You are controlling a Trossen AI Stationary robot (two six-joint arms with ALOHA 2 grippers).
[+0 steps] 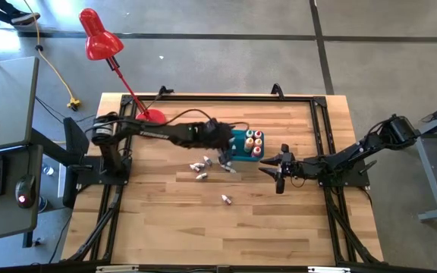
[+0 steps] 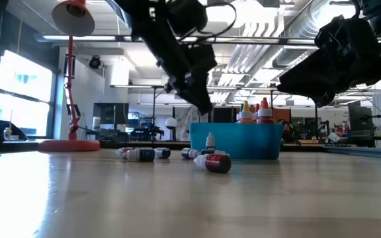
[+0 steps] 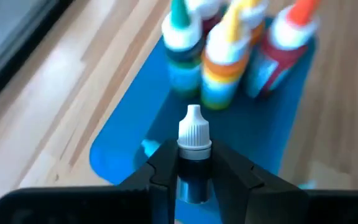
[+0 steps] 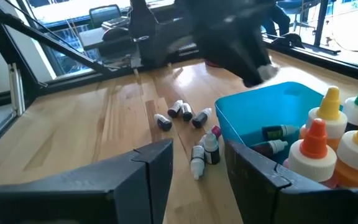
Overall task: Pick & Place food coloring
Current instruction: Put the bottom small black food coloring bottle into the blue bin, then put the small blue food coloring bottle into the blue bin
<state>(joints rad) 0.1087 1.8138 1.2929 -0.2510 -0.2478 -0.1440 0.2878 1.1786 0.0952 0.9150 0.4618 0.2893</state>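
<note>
Gripping a small white-capped bottle between its fingers, the left gripper hangs over the near end of the blue bin, centre frame in the high view. No label is readable. Upright bottles stand in the bin's far end; others lie on the table. At right of centre, the right gripper waits, fingers apart.
</note>
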